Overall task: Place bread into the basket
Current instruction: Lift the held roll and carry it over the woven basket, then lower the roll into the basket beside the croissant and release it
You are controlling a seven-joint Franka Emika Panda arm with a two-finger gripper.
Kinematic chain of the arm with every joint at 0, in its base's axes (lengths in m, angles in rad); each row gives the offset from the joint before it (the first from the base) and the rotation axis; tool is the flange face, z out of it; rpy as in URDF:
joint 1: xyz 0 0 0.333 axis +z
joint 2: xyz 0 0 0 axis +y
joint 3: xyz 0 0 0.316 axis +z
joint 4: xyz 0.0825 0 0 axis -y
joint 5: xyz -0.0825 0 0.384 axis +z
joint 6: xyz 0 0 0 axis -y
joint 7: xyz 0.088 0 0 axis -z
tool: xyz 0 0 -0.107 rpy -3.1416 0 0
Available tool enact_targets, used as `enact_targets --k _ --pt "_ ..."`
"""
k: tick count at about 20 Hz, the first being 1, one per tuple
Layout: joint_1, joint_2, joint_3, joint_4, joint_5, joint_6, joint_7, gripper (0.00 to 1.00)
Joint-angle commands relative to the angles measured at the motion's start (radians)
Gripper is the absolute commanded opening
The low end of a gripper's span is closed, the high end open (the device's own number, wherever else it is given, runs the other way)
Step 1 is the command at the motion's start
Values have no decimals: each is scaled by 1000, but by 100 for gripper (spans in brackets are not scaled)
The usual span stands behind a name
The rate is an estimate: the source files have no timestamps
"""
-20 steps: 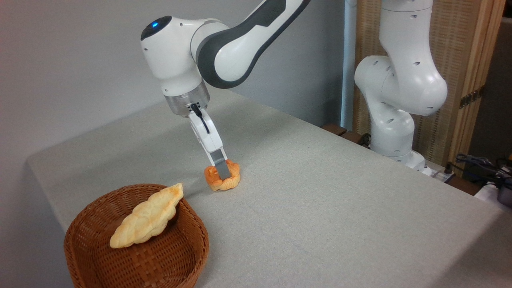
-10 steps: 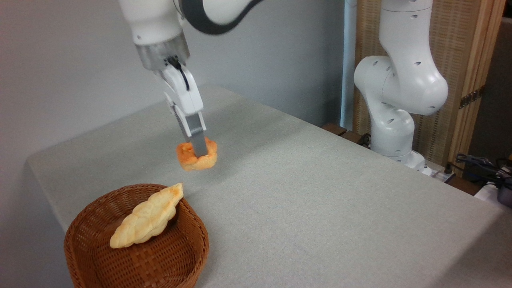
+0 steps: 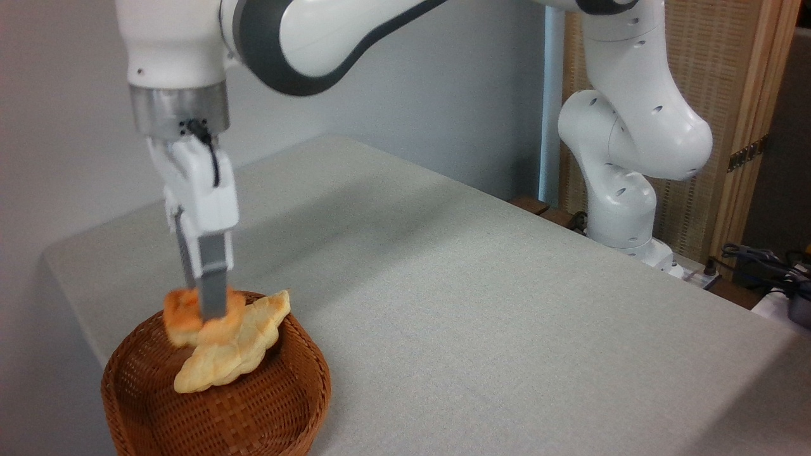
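Right, the gripper (image 3: pixel 206 310) pinches the bun (image 3: pixel 190 316) and hangs it over the far rim of the basket (image 3: pixel 266 411), just above the pastry's (image 3: pixel 231 348) left side. Let go here, the bun may land on that sloping pastry and roll out over the rim onto the table (image 3: pixel 507 316).

We have a single fixed camera, raised above the table (image 3: pixel 481 304) and looking down at it from off its near edge. It faces the far grey wall (image 3: pixel 57 114), with the arm's base (image 3: pixel 624 209) at the right edge. The table's left corner sits close, low left in view.
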Motion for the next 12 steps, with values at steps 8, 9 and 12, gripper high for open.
enact_targets --k 8,9,12 --pt "20 81 -18 0 188 72 39 100" --pt "20 81 -18 0 187 72 38 100" --pt "20 80 -18 -1 187 72 38 100"
